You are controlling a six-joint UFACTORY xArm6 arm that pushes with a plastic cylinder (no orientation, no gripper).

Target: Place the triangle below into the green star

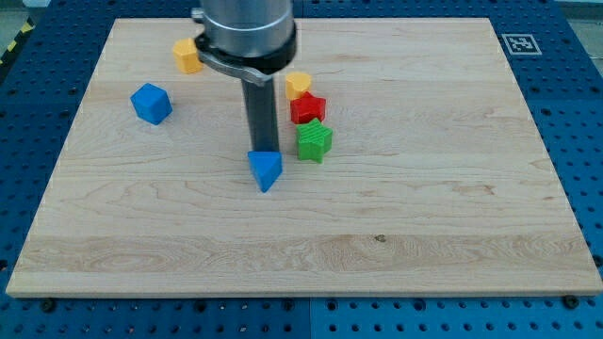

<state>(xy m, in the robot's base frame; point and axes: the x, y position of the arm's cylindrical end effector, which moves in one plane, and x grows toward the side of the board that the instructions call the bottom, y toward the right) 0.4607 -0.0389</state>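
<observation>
A blue triangle (266,170) lies near the middle of the wooden board (424,207). A green star (314,141) sits just to its upper right, a small gap apart. My rod comes down from the view's top, and my tip (263,151) meets the triangle's top edge, to the left of the green star. A red star (307,108) sits right above the green star, with a yellow block (299,84) above that.
A blue cube (151,103) lies at the left of the board. A yellow-orange block (187,56) sits at the top left, partly beside the arm's housing (245,33). A marker tag (518,42) is off the board's top right corner.
</observation>
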